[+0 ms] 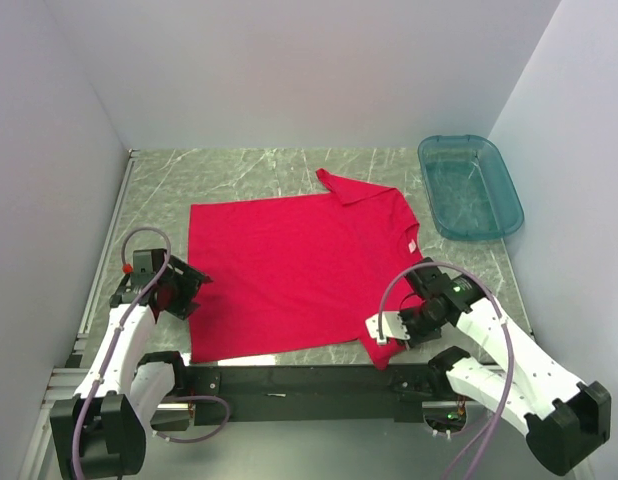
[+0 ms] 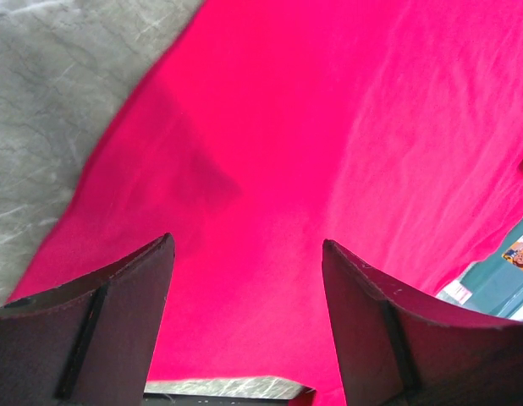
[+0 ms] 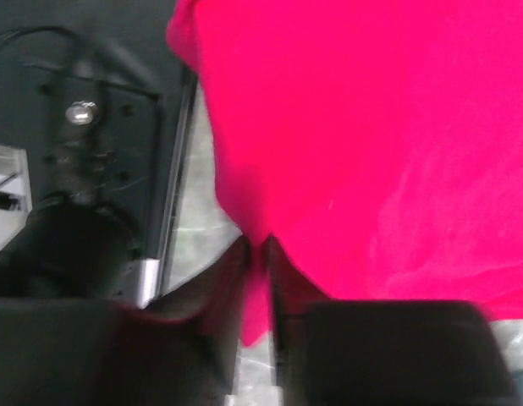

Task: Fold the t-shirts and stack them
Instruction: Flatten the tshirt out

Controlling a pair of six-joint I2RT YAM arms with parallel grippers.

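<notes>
A red shirt (image 1: 299,275) lies spread over the middle of the marble desk (image 1: 239,175). Its near edge reaches the black rail (image 1: 289,378) that carries the arms. One sleeve (image 1: 341,186) sticks out at the far edge, and a small white tag (image 1: 412,247) shows near the right edge. The neck cannot be made out from above.

The right gripper (image 1: 384,330) sits at the shirt's near right corner. In the wrist view, this gripper (image 3: 255,247) is clenched on a thin fold of the shirt (image 3: 371,127), with red cloth showing in the narrow slit between the fingers. That view is blurred, so the dark hardware (image 3: 84,127) on the left is hard to read. From above, the arm hides part of the corner it holds.

The left gripper (image 1: 184,292) is at the shirt's left edge. Its wrist view shows the gripper (image 2: 244,245) released, jaws wide apart with nothing between them, over the shirt (image 2: 329,127) and beside bare desk (image 2: 58,110). Whether the fingertips touch the cloth cannot be told.

A teal tub (image 1: 469,185) stands at the far right, apart from the shirt. Only a sliver of the tub (image 2: 507,275) enters the left wrist view, cut off by the frame edge.
</notes>
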